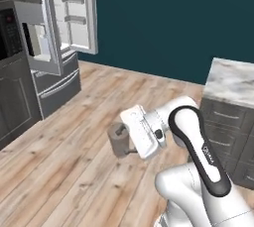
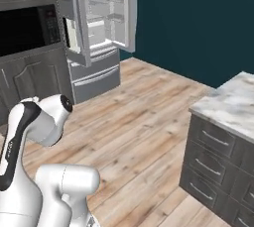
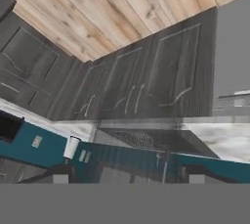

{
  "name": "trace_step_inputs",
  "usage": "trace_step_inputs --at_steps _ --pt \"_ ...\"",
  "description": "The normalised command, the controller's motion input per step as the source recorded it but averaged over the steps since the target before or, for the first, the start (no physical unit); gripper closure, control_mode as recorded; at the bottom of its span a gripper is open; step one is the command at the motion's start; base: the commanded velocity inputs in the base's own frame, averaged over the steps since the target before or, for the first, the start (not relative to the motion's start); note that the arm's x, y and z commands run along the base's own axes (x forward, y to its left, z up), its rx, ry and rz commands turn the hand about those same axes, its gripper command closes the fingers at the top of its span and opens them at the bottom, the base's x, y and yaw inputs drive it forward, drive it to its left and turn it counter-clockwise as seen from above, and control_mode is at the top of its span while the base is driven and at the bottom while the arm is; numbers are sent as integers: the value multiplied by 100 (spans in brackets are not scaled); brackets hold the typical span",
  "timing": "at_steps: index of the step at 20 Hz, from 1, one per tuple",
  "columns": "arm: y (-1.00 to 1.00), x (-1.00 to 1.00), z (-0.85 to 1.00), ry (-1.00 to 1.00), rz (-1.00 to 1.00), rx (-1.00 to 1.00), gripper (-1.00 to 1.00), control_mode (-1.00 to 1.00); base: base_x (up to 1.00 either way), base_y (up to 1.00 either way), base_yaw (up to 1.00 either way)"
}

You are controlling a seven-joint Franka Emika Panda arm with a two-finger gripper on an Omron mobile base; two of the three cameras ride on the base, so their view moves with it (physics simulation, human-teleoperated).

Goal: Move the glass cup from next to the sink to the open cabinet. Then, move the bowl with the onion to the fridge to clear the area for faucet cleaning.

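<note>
The gripper (image 1: 118, 141) holds the glass cup (image 1: 119, 140) between wide jaws, high over the wooden floor (image 1: 59, 156). Cup delivery appears unfinished; the open fridge (image 1: 62, 28) stands far left, the bowl step remaining.

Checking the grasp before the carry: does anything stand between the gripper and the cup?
Nothing visible does. In the left base view the cup sits at the end of the gripper, apparently gripped between its fingers, raised above the wood floor with nothing else touching it.
</note>
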Motion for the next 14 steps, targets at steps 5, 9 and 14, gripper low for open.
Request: trace_step_inputs --at_steps 5,9,14 --pt "0 0 0 0 0 0 100 100 100 60 -9" --pt "0 0 0 0 0 0 100 100 100 22 -2" --pt "0 0 0 0 0 0 100 100 100 -9 31"
